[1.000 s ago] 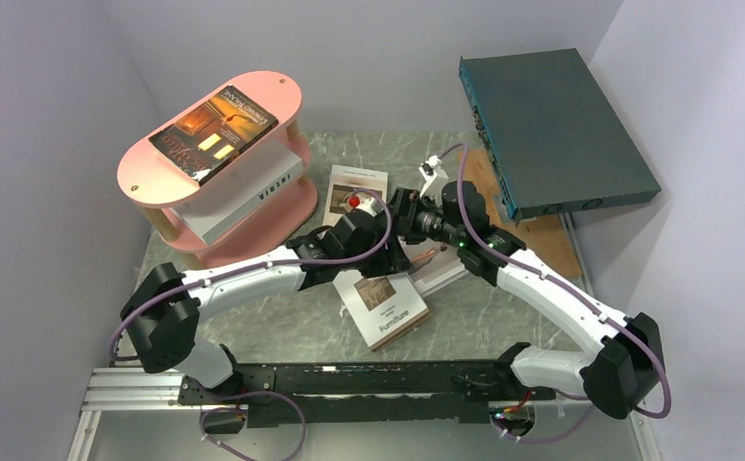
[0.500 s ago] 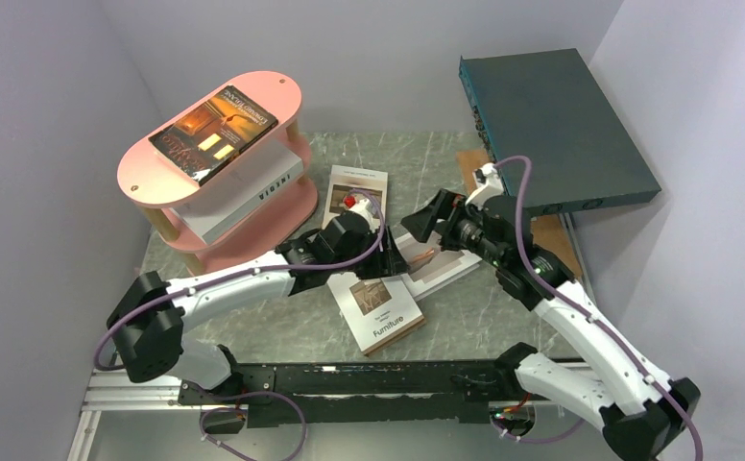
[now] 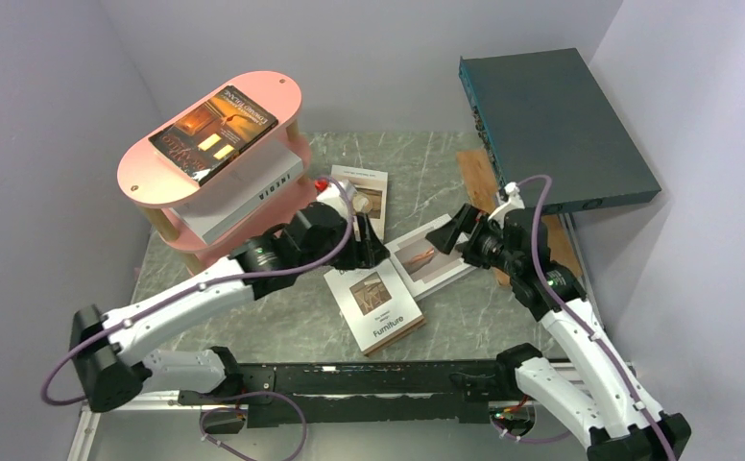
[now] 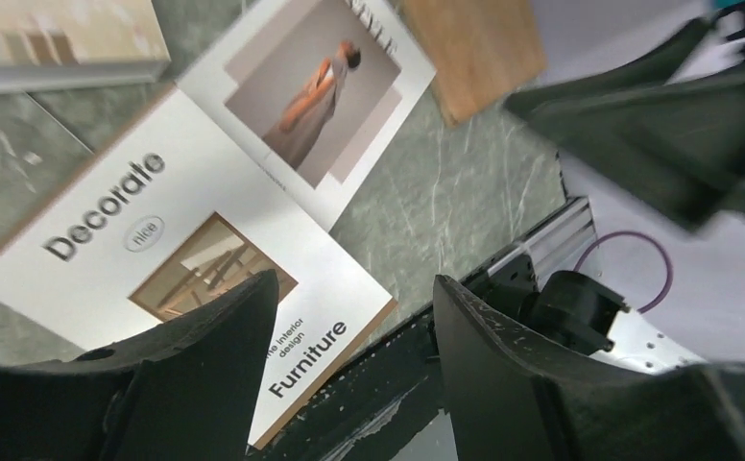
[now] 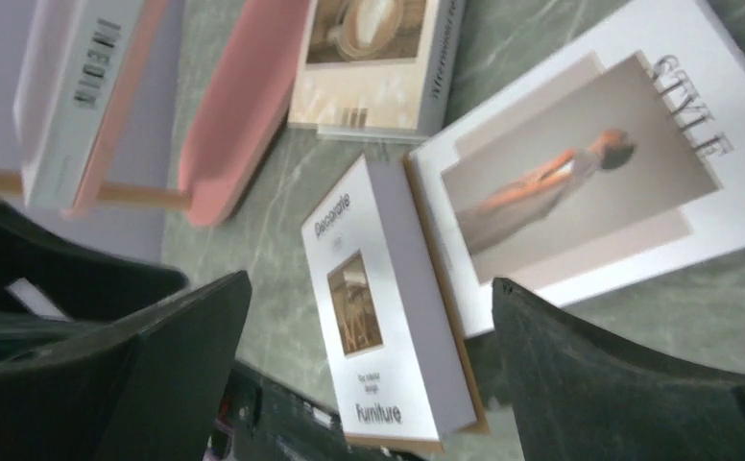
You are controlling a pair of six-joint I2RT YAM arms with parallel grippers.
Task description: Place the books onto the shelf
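Note:
The salmon-pink shelf [image 3: 287,96] stands at the back left. A glossy orange-brown book [image 3: 213,130] lies on its top tier and a white book [image 3: 244,197] on the tier below. Three white books lie flat on the table: "Decorate Furniture" [image 3: 378,305] [image 4: 157,240] [image 5: 369,317], "Style" [image 3: 428,257] [image 4: 311,96] [image 5: 580,163], and one behind them [image 3: 371,187] [image 5: 378,58]. My left gripper [image 3: 369,252] [image 4: 356,280] hovers open over the far end of "Decorate Furniture". My right gripper [image 3: 445,235] [image 5: 371,281] hangs open above the books, holding nothing.
A large dark teal flat box [image 3: 551,125] leans at the back right, over a brown wooden board [image 3: 479,173] [image 4: 474,48]. A black rail [image 3: 349,379] runs along the near table edge. Walls close in on the left, back and right.
Both grippers have drawn apart from above the "Style" book, the right one back to the right with its jaws wider, the left one toward the left. The book lies flat.

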